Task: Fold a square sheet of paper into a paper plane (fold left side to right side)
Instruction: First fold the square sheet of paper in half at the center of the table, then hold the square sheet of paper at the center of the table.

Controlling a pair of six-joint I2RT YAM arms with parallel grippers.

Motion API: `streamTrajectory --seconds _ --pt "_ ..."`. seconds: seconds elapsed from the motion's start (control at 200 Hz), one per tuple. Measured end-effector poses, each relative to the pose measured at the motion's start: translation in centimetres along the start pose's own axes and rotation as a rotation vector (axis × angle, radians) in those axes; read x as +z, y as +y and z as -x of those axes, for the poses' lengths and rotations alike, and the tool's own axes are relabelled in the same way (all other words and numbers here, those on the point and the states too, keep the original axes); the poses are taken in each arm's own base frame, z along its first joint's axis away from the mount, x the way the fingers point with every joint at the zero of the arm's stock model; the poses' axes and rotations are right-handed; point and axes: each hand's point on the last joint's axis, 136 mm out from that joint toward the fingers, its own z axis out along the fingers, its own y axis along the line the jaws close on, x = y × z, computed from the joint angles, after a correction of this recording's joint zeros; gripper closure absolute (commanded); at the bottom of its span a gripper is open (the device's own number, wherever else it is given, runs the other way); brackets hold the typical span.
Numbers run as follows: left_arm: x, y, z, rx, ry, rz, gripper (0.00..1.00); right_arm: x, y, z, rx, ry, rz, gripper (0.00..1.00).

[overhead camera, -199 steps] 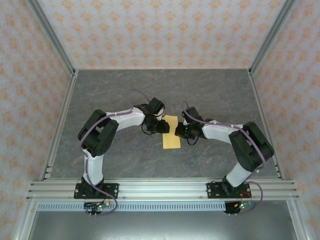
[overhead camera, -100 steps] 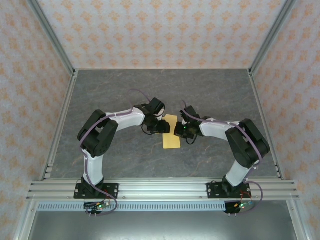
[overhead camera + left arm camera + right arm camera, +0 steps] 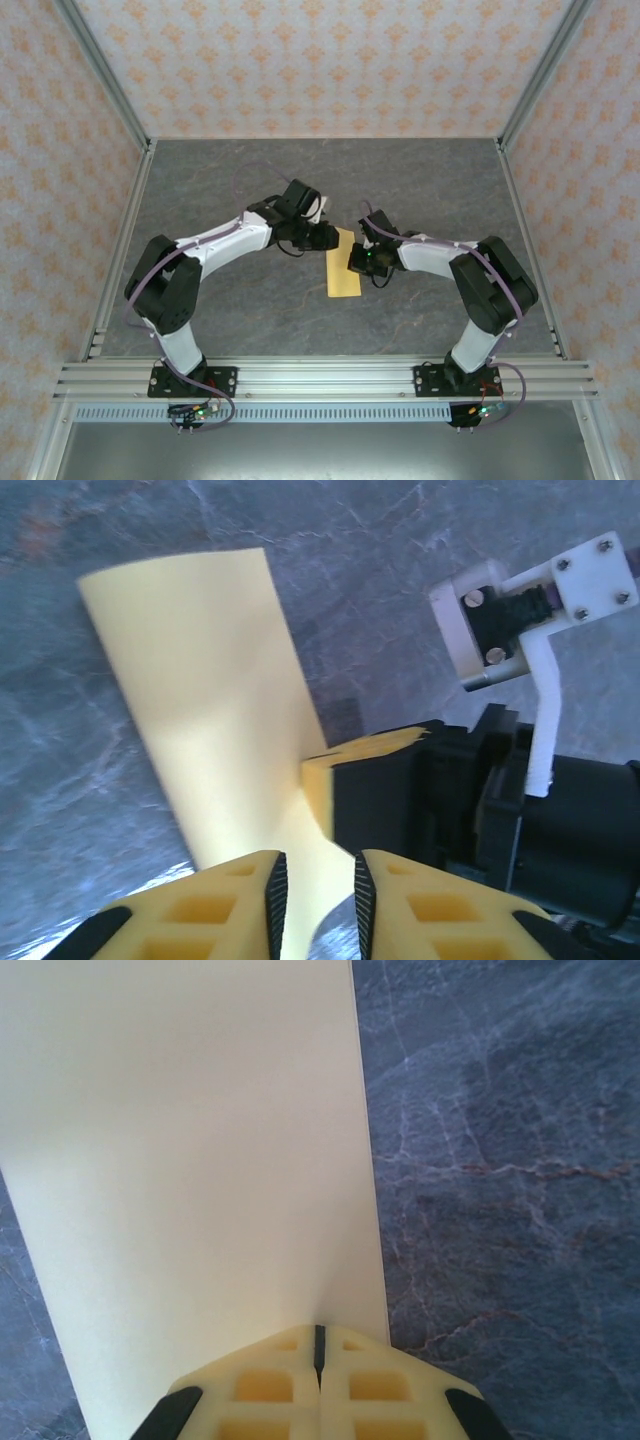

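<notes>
Yellow paper [image 3: 342, 270], a narrow folded strip on the grey table [image 3: 250, 170] with its far end curling up, lies between the two sets of jaws: left jaws at its far corner, right jaws at its right edge.

Left wrist: the strip runs ahead of the left fingers [image 3: 240, 900]. Left jaws are slightly apart, paper showing in the gap, nothing gripped.

Right wrist: right jaws are clenched tight, the fingertips [image 3: 280, 1380] on the strip's right edge. Whether paper is pinched, cannot tell.

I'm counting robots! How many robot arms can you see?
2. The white-and-black left robot arm reaches from the near-left base, the right arm from the near-right; both meet at the thin yellow-orange sheet of paper mid-table.
</notes>
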Motion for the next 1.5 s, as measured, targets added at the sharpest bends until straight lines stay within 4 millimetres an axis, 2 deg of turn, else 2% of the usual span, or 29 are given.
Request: streamTrajectory --seconds 0.27,0.465,0.671,0.971,1.281,1.501 --pt "3.9 1.3 -1.7 -0.065 0.096 -0.036 0.80 0.0 0.0 0.0 -0.001 0.007 -0.006 0.98" --pt "5.2 2.7 -2.6 -0.084 0.130 -0.006 0.80 0.0 0.0 0.0 -0.001 0.009 -0.008 0.98" --pt "6.7 5.0 -3.9 -0.102 0.165 0.058 0.80 0.0 0.0 0.0 -0.007 0.011 -0.011 0.99" --pt "6.4 5.7 -3.8 -0.092 0.151 0.055 0.81 0.1 0.0 0.0 -0.017 0.018 -0.017 0.99" --pt "3.3 8.7 -3.5 -0.149 0.110 0.079 0.82 0.1 0.0 0.0 -0.024 0.019 -0.016 0.99" --pt "3.0 6.1 -2.0 -0.121 0.073 -0.025 0.82 0.1 0.0 0.0 -0.024 0.018 -0.016 0.99"
